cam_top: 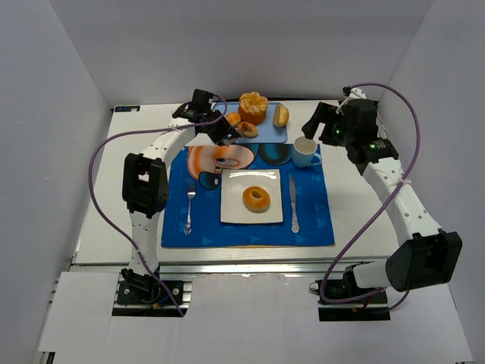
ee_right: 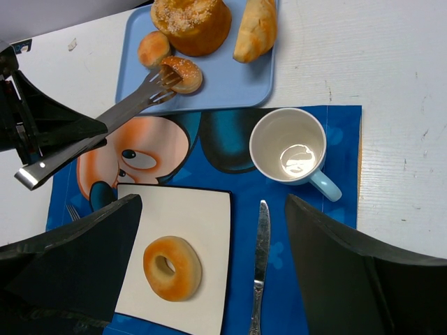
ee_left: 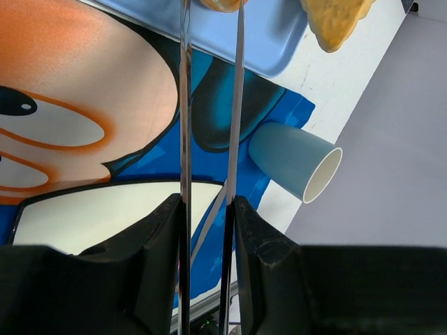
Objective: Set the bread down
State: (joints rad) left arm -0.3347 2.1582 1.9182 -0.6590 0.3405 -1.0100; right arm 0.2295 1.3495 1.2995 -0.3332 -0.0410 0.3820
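My left gripper (cam_top: pixel 216 125) is shut on a pair of metal tongs (ee_right: pixel 98 136), held between its jaws (ee_left: pixel 208 209). The tong tips reach a small browned bread piece (ee_right: pixel 181 73) on the blue tray (ee_right: pixel 230 84). In the left wrist view the bread (ee_left: pixel 220 3) sits between the two blades at the top edge. A bagel (cam_top: pixel 256 199) lies on the white square plate (cam_top: pixel 235 212). My right gripper (cam_top: pixel 312 121) is open and empty, high above the placemat, with its jaws far apart (ee_right: pixel 213 209).
The tray also holds a large muffin (ee_right: pixel 192 21), a long roll (ee_right: pixel 255 28) and a small round roll (ee_right: pixel 153 47). A light blue mug (ee_right: pixel 288 145) stands right of the tray's front. A knife (ee_right: pixel 260 265) lies right of the plate and a fork (cam_top: pixel 189 205) left of it.
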